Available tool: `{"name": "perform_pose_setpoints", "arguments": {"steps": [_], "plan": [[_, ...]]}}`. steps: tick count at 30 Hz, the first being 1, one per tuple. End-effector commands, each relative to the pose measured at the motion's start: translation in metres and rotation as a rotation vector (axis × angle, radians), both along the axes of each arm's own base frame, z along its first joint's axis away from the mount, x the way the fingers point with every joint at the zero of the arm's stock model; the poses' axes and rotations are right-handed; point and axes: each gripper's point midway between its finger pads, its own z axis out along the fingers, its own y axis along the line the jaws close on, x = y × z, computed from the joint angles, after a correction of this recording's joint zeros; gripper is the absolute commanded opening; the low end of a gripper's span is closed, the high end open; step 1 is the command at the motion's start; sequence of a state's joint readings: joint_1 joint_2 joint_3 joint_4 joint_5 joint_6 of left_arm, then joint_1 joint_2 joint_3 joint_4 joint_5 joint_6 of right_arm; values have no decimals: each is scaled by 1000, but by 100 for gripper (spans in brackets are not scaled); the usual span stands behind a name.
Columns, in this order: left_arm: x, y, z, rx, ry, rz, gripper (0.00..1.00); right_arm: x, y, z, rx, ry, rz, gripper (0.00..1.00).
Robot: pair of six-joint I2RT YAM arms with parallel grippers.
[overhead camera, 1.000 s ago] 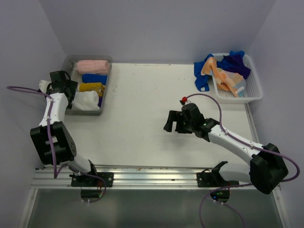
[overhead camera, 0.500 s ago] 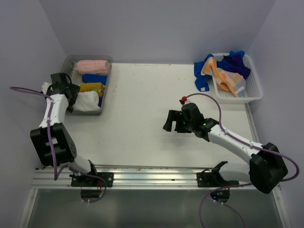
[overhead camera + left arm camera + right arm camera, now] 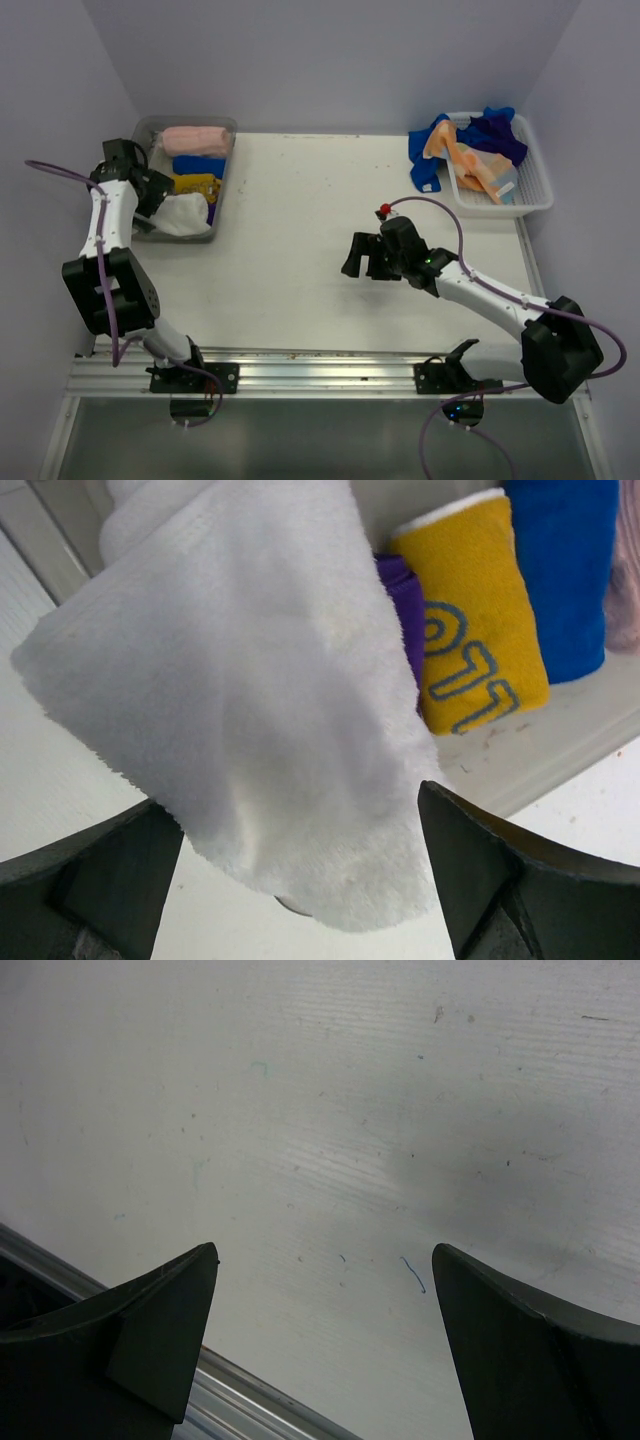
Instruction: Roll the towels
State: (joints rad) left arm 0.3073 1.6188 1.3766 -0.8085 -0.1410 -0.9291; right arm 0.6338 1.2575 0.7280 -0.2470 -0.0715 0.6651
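- Lettering in blue runs along the yellow towel [image 3: 480,610]. In the left wrist view we see loops and strokes but cannot read them as a word.
- Rolled towels lie in the tub [image 3: 150,125] at 10 o'clock on the table [image 3: 300,220]. The pink towel [image 3: 197,138] is at the tub's 12 o'clock end, then the blue towel [image 3: 565,570], then the yellow one.
- We see the purple towel [image 3: 405,600] tucked between the yellow one and the white towel [image 3: 250,680], which lies loosely bunched at the tub's 6 o'clock end.
- Left gripper [image 3: 290,815] hangs at the tub's 9 o'clock side, released. Its fingers are spread wide with the white towel just ahead, and nothing is clasped.
- Right gripper [image 3: 325,1260] hovers over bare table near the middle, toward 4 o'clock, likewise released and holding nothing.
- Loose towels [image 3: 470,150] in blue, orange and purple heap in the basket [image 3: 535,195] at 2 o'clock, and some spill over its 9 o'clock rim.
- We find the table white and scuffed with dark specks and a small blue mark [image 3: 412,1273]. A metal rail [image 3: 300,372] edges it at 6 o'clock.
- Walls [image 3: 330,60] of pale lilac close it in on three sides.
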Motion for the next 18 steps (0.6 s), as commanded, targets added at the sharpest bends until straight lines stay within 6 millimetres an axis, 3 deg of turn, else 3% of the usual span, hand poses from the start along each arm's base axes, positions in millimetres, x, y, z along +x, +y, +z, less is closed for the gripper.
{"name": "perform_pose_setpoints", "arguments": {"steps": [1,12,18], "plan": [[4,-13,10,-59,24,-111,100,8,9,12,37,-40,18,92],[14,-51,27,-232,-55,-259,100,4,7,13,43,-41,11,92],[19,-61,68,-236,-168,-300,100,4,6,14,48,-44,8,92]]}}
